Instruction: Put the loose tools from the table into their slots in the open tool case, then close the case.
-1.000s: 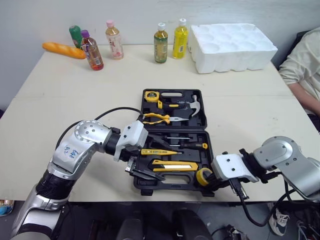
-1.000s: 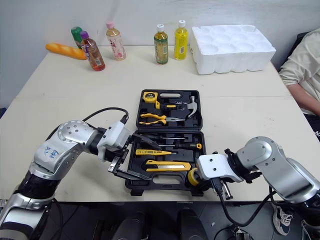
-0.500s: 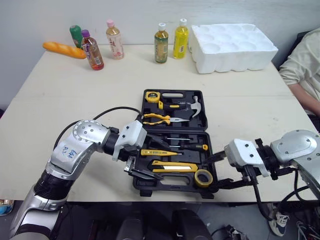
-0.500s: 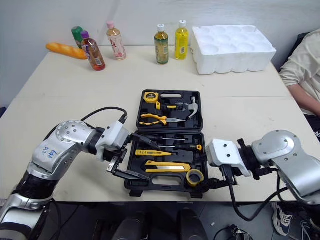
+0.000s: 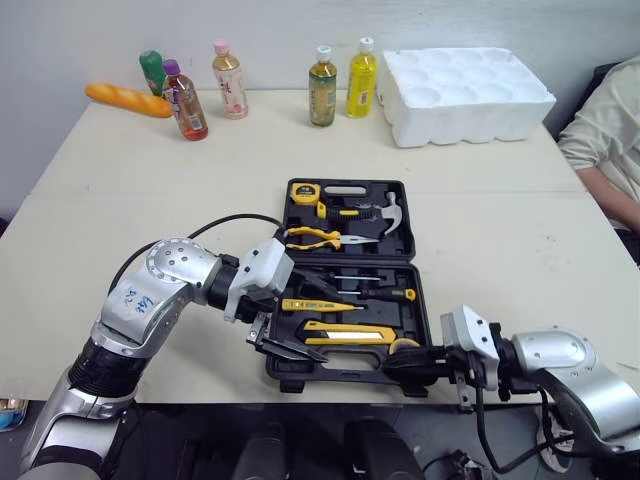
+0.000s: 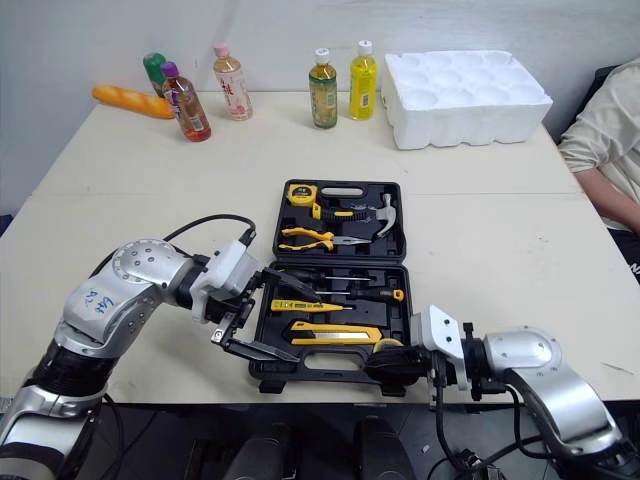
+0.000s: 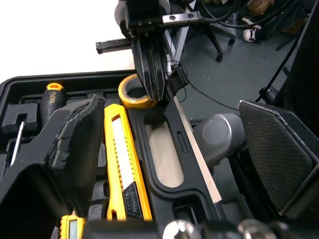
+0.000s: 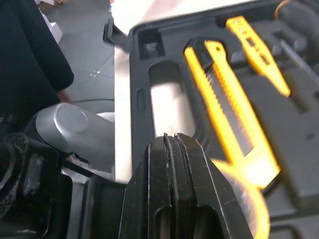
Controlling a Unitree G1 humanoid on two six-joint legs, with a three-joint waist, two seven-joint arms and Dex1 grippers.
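At lower right, the clenched right hand touched the tape roll; a straight downward push should seat it. Left hand hung released.

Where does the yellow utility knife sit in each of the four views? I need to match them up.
Left eye view: utility knife in the tool case, near half, front row.
Right eye view: same slot.
Left wrist view, alongside the case's handle opening.
Right wrist view, alongside that opening.
Shared landmark: yellow tester screwdriver in the next slot.
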